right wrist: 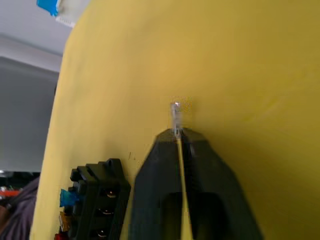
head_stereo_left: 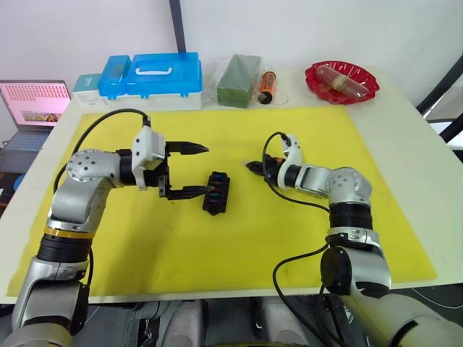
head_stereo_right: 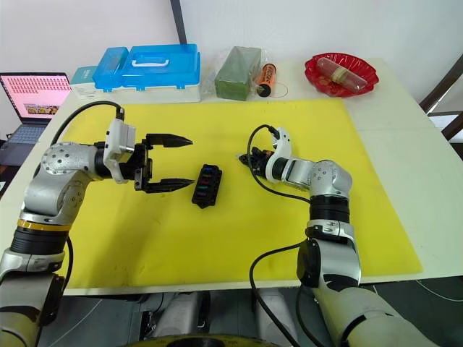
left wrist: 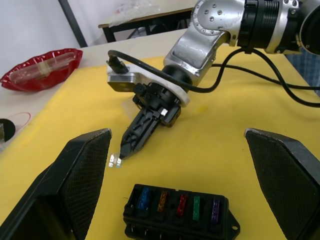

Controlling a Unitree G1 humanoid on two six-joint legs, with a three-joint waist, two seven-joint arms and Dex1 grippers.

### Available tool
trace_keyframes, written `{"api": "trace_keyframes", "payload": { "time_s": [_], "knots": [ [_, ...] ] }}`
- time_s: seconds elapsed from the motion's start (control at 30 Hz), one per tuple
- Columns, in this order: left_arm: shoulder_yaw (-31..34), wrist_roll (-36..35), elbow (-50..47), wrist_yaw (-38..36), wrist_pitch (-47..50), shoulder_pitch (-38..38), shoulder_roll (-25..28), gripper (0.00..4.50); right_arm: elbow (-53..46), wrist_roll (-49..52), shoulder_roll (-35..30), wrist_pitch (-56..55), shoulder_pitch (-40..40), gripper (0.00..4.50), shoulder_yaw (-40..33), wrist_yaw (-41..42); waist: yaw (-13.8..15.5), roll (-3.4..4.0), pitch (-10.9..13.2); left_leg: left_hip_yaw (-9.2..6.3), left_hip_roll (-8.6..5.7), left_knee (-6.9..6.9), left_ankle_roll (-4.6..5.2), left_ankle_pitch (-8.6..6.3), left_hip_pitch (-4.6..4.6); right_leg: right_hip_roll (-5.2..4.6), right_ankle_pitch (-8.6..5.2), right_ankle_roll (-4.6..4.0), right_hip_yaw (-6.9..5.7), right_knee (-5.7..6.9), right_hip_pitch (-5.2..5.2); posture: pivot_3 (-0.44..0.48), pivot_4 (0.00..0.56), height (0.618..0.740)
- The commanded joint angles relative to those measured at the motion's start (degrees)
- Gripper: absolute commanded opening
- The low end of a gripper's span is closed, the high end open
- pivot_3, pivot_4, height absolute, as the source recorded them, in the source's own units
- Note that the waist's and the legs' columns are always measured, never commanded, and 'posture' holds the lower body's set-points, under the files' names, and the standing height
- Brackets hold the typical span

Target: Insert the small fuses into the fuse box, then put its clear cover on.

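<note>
Yellow matting [head_stereo_left: 217, 253] covers the white table. At its middle sits the small black rectangular fuse box [head_stereo_left: 217, 192], coloured fuses slotted in; left gripper [head_stereo_left: 192, 170] gapes beside it. Right gripper [left wrist: 125, 152] pinches a tiny clear fuse [left wrist: 116, 161].

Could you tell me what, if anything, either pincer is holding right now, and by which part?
The right pincer pinches a small clear fuse by one end at its fingertips. The left pincer is open, holding nothing.

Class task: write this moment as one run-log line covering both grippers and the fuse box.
left gripper: open beside small black plastic fuse box | right gripper: shut on tiny clear fuse | box: five coloured fuses seated, uncovered
</note>
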Motion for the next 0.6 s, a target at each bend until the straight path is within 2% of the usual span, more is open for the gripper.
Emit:
{"api": "trace_keyframes", "payload": {
  "time_s": [0.03, 0.27, 0.4, 0.5, 0.6],
  "knots": [
    [1.45, -0.24, -1.37, 0.5, -0.64, 0.2, 0.62, 4.5, 0.96, -1.61, -0.57, -0.62, 2.07, 0.06, 0.23, -1.73, 0.06, -0.01, -0.01, 0.0, 0.0, 0.0, 0.0, 0.0, 0.0, 0.0, 0.0, 0.0, 0.0, 0.0, 0.0, 0.0, 0.15, 0.74],
    [2.56, -1.04, -2.78, 2.37, 0.35, 1.95, 0.84, 4.5, -4.38, -1.22, -1.43, -2.13, 2.83, 0.06, 2.68, 0.07, 0.12, -0.01, -0.01, -0.01, -0.01, 0.01, 0.0, 0.0, 0.01, -0.01, 0.0, 0.0, 0.0, 0.0, 0.02, 0.0, 0.15, 0.74],
    [5.67, -3.5, -4.32, 3.13, 2.49, 3.85, 2.31, 4.5, -18.12, 0.08, -6.67, 2.93, 1.01, 0.06, 12.34, 5.82, 0.05, 0.08, 0.05, -0.01, -0.01, 0.02, 0.0, 0.0, -0.04, -0.03, 0.0, 0.01, 0.0, -0.02, -0.03, 0.0, 0.15, 0.74],
    [6.69, -3.94, -4.39, 1.97, 2.89, 6.03, 3.88, 4.5, -26.8, -1.15, -13.05, 5.29, -3.18, 0.06, 22.33, 10.2, -0.24, 0.13, 0.08, -0.01, -0.01, -0.01, 0.0, 0.0, -0.06, -0.03, -0.01, 0.01, 0.0, -0.03, -0.09, 0.0, 0.15, 0.74],
    [6.48, -3.77, -3.45, 1.03, 2.35, 6.7, 4.36, 4.5, -29.92, -4.55, -16.47, 5.61, -8.82, 0.06, 30.06, 11.31, -0.51, 0.13, 0.08, -0.01, 0.02, -0.07, 0.01, 0.0, -0.02, 0.03, -0.02, -0.01, 0.0, -0.03, -0.12, 0.0, 0.15, 0.74]
  ]
}}
